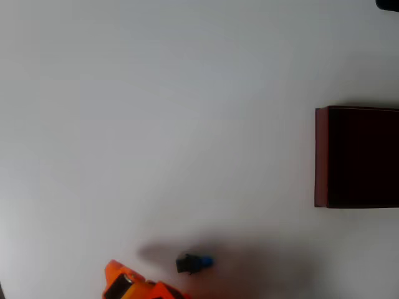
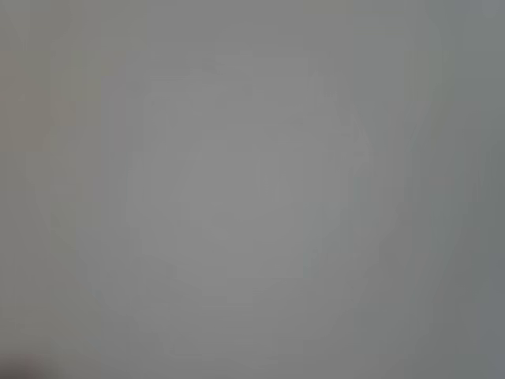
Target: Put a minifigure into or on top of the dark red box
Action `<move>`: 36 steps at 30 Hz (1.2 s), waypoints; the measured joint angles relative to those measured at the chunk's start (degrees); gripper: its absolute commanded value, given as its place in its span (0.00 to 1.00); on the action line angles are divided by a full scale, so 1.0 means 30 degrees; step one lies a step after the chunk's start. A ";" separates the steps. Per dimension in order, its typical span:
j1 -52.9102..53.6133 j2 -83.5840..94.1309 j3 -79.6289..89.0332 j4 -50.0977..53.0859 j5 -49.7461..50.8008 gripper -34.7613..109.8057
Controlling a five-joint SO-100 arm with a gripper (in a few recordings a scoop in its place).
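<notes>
Approach step, I judge: minifigure [image 1: 194, 263] lies free near the desk's bottom edge, just beside the orange gripper [image 1: 134, 286], whose opening I cannot tell; dark red box [image 1: 321, 156] waits well apart at the right edge; next comes a precise pinch

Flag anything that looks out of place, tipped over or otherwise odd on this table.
Only the minifigure stands out: in the overhead view it appears to lie on its side on the white table, near the bottom edge, well apart from the box at the right. The orange gripper sits just left of it, not touching. Nothing looks spilled or damaged.
</notes>
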 measured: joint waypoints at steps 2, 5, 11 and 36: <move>0.0000 0.0000 0.0000 0.0088 -0.0029 0.24; 0.0000 0.0000 0.0000 0.0117 -0.0059 0.24; 0.0000 0.0000 0.0000 0.0117 -0.0059 0.24; -1.2656 0.0000 -0.0938 -0.3574 1.6025 0.24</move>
